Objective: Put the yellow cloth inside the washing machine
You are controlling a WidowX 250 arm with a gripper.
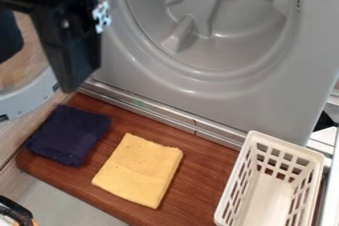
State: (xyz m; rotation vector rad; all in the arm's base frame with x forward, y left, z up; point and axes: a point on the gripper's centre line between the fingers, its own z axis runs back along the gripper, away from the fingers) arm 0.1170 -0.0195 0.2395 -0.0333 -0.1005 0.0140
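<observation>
"What's set out before the washing machine (265, 106)?"

"A board (205, 170). The outer cloth (69, 135) lies on it, before the machine's left part."

"And the inner cloth (140, 169)?"

"On the board too, also before the machine, further right than the outer one."

"The basket (275, 202)?"

"Before the machine's right part. The door (29, 95) is at the machine's left."

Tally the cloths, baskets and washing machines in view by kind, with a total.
Cloths: 2 (yellow cloth, navy cloth)
Baskets: 1 (white basket)
Washing machines: 1 (grey machine)
Total: 4
</observation>
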